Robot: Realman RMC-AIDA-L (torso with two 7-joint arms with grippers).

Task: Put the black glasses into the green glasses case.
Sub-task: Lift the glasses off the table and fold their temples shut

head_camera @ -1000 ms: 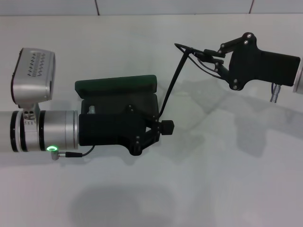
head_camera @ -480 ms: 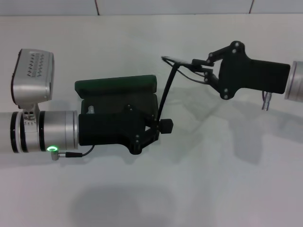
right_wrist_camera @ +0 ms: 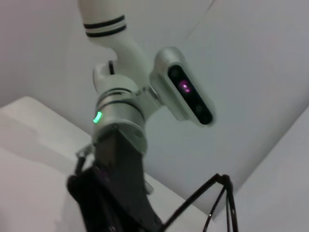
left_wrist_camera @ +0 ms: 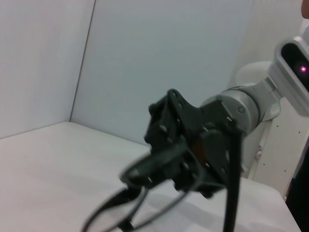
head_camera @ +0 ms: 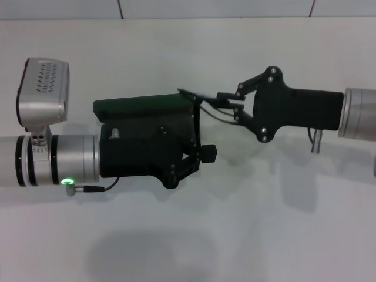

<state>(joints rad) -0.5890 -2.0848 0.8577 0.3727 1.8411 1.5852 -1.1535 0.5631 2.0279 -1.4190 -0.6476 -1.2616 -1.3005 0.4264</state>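
The black glasses (head_camera: pixel 197 114), pinched shut in the right gripper (head_camera: pixel 226 104), have been carried leftward, now right at the green glasses case (head_camera: pixel 144 106). The left gripper (head_camera: pixel 200 154) clamps one temple, so insertion looks close.

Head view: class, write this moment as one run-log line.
right gripper: shut on black glasses | left gripper: gripping one temple tip | green glasses case: open, under left arm | glasses: not yet in case

The head view looks steeply down on the white table (head_camera: pixel 247 235), both arms reaching inward from nine and three o'clock. Each wrist view sits close and low, facing level across at the opposite arm; all three share the black glasses (head_camera: pixel 197 111).
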